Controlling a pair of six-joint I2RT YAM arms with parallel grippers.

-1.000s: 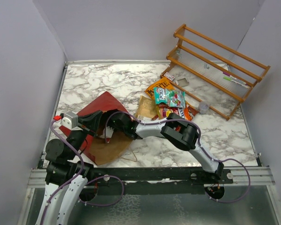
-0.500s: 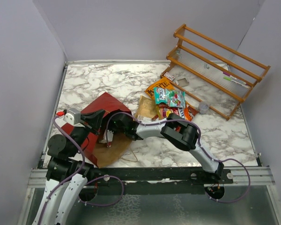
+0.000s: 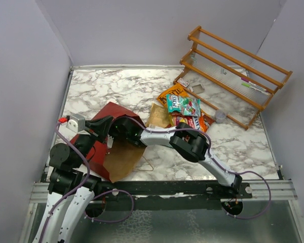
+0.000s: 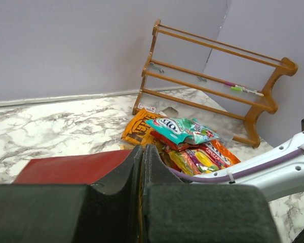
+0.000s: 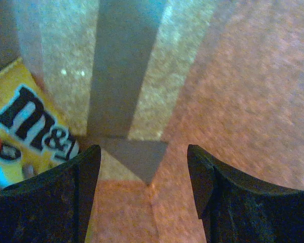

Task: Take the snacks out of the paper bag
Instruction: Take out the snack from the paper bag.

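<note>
**Bag lifted up, one yellow packet left inside**

The paper bag [image 3: 115, 110] has been pulled up and opened wider in the last second. It is kept near the left edge of the desk [image 3: 101, 86], close to the near corner. The left fingers [image 4: 119, 174] are pressed together, and a thin strip of the bag's edge is pinched between them. The bag's mouth has been raised a little higher than before.

The right arm has been pushed deeper into the bag. In the top view its tip is hidden by the bag. In the right wrist view the right fingers [image 5: 50, 202] are seen spread apart with nothing held between them. Only brown paper lies straight ahead of them.

A yellow M&M's packet [image 5: 25, 126] is seen at the left, just beside one finger, and it has not been grabbed yet.

The other snacks [image 3: 185, 109] are already piled on the desk toward the far right corner, just in front of the wooden rack [image 3: 238, 66].

So the job looks nearly done. The yellow packet probably has to be taken out next, and the fingers would need to be moved a little to the left first.
</note>
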